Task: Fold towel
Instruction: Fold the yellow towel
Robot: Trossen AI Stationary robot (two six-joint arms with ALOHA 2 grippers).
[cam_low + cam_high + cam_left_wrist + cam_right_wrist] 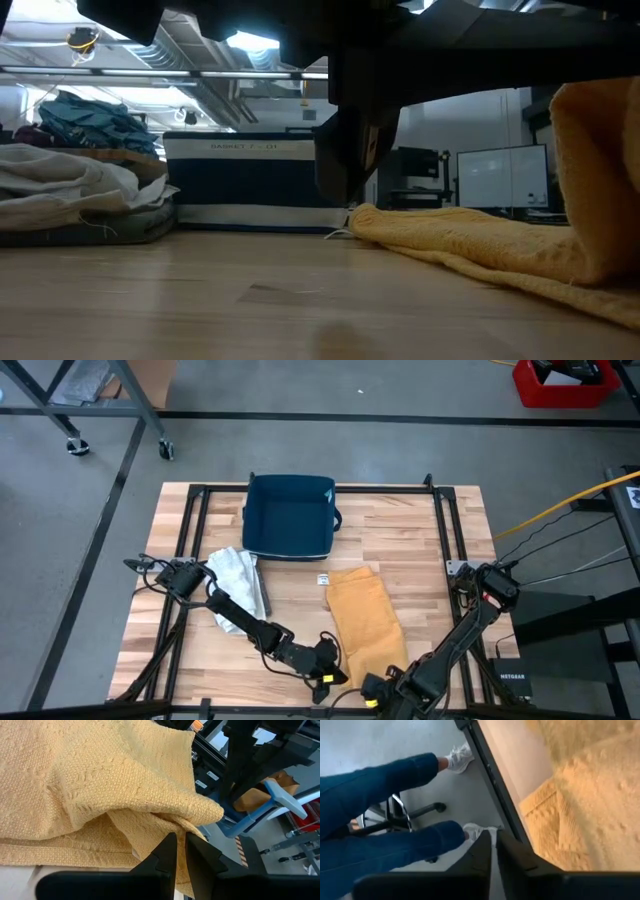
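Left wrist view — left gripper (181, 851) nearly shut, nothing visibly pinched; right gripper (493, 851) likewise — yellow towel (365, 620) may slip unfolded off table edge.

On the desk (400, 550), the towel (365, 622) lies near the front edge, right of centre. The basket (290, 518) sits behind it, toward the back. A heap of cloth (238, 582) lies left of the towel, just before the basket's left corner. Both tools flank the towel's front end: left tool (326, 668), right tool (375, 685).
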